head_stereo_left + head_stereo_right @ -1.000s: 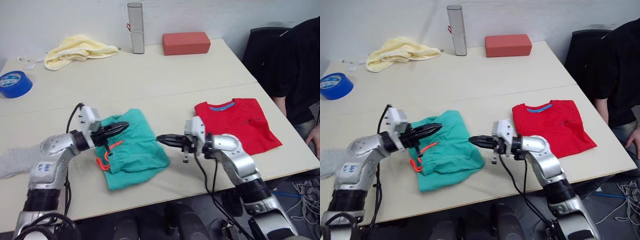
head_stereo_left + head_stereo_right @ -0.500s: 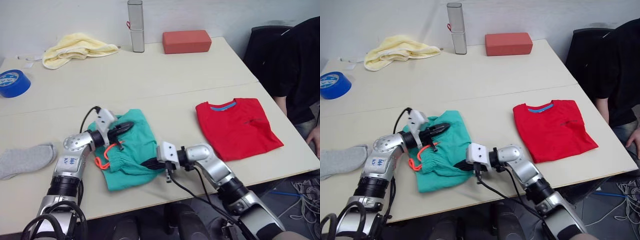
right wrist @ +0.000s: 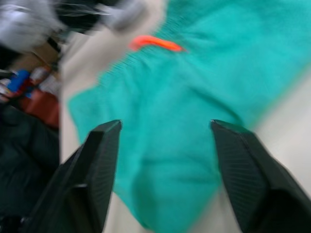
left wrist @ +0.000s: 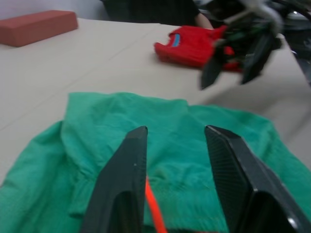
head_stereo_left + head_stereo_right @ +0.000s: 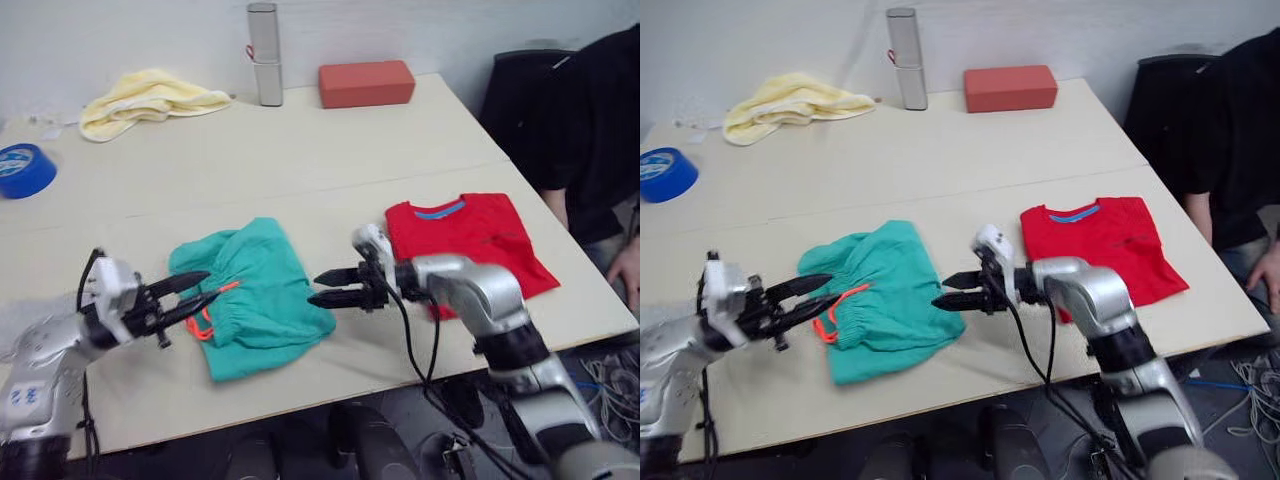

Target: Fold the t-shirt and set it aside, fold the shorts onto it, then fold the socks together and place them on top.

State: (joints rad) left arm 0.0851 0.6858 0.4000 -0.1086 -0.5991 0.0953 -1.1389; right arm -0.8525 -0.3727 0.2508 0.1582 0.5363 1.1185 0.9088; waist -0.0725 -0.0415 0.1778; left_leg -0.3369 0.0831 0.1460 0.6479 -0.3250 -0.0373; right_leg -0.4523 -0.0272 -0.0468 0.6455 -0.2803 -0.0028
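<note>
**Both grippers spread at the shorts, tee parked to the right**

Pale tabletop (image 5: 300, 150), bare through the middle; near edge runs just below the shorts (image 5: 255, 295), crumpled at centre, orange drawstring (image 5: 205, 318) at their 9 o'clock. L gripper (image 5: 195, 295) fingers apart over the waistband side. R gripper (image 5: 328, 287) fingers apart at the shorts' 3 o'clock hem. Folded t-shirt (image 5: 470, 240) further toward 3, close to the right edge, person seated beyond. Far side, 12 o'clock: yellow cloth (image 5: 140, 98), grey cylinder (image 5: 264, 52), red block (image 5: 366, 82); blue tape roll (image 5: 22, 170) at 10.
</note>
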